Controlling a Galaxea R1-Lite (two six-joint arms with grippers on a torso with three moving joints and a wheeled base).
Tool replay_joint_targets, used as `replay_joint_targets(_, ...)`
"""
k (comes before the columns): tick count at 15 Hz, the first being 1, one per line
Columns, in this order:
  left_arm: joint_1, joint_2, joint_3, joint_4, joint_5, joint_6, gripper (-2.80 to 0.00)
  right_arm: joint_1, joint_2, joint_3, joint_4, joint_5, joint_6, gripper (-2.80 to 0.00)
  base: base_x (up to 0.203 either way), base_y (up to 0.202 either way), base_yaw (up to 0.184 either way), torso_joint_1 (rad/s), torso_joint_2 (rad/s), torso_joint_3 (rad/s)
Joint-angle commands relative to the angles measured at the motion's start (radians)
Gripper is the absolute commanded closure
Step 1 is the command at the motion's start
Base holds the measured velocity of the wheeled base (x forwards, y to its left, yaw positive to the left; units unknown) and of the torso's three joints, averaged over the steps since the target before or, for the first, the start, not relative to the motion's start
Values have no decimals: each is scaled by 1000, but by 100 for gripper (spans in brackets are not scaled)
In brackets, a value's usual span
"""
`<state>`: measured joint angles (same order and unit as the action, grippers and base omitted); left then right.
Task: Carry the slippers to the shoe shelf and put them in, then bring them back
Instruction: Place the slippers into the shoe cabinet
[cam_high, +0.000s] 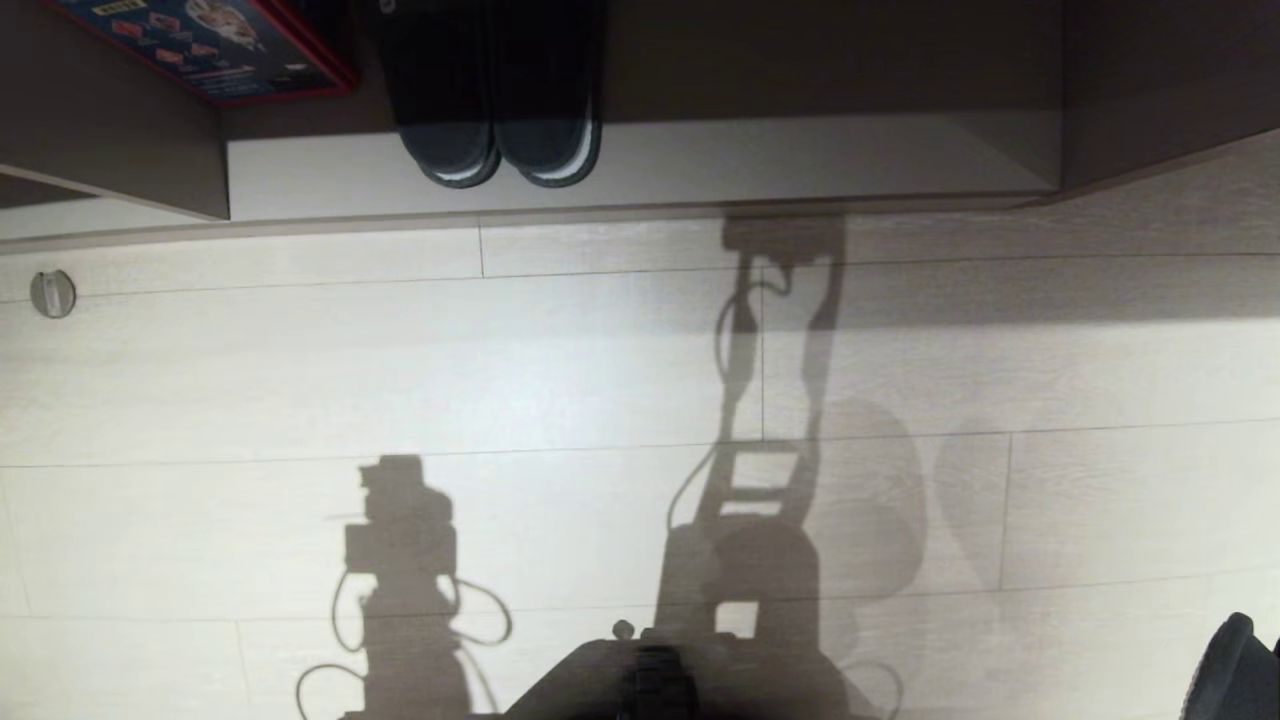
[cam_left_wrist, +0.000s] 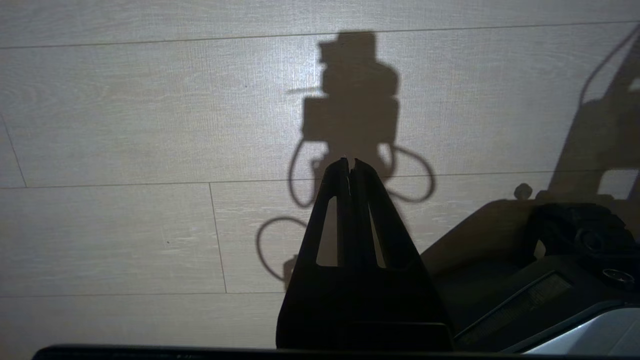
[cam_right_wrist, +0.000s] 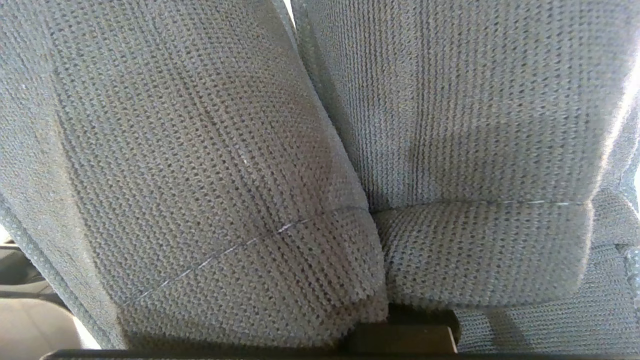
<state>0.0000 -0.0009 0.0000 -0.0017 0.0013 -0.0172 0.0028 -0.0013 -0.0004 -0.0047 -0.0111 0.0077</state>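
Note:
The slippers (cam_right_wrist: 280, 165), two pieces of grey-blue knit fabric side by side, fill the right wrist view and press close against the camera. My right gripper is shut on them, its fingers hidden behind the fabric. The shoe shelf (cam_high: 820, 165) runs along the far side of the head view, with a pale base and an upright divider (cam_high: 190, 165) at its left. My left gripper (cam_left_wrist: 351, 161) hangs shut and empty over the floor.
A dark pair of slippers with pale sole rims (cam_high: 500, 110) stands in the shelf, heels outward. A red-edged printed box (cam_high: 200, 45) lies right of the divider. A small round metal fitting (cam_high: 53, 293) sits in the pale plank floor (cam_high: 500, 380). My base (cam_high: 650, 680) shows at the near edge.

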Motion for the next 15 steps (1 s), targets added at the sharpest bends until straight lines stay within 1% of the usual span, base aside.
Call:
replay_joint_targets(1,1,1,1,0,0,0,0,0,0,0,0,0,0,0,0,0,0,5,1,-199)
replay_joint_targets(4,2,-1,0,0,0,2,0,1,2,-7,2,-1,11,0,0,0,0,4,2,-171)
replay_joint_targets(6,0,-1,1,0,0,5,0,2,60,-107,32,0,24,0,0,0,0,1,0,-41)
replay_joint_targets(10,0,-1,0,0,0,6,0,14,412,-336,39,19,71,0,0,0,0,1,0,-8)
replay_joint_targets(11,0,-1,0,0,0,6,0,21,502,-365,24,34,74,0,0,0,0,0,0,0)
replay_joint_targets(13,0,-1,0,0,0,8,0,34,747,-417,-70,85,73,0,0,0,0,0,0,0)
replay_joint_targets(15,2,1,0,0,0,8,0,44,962,-457,-247,152,53,0,0,0,0,0,0,0)
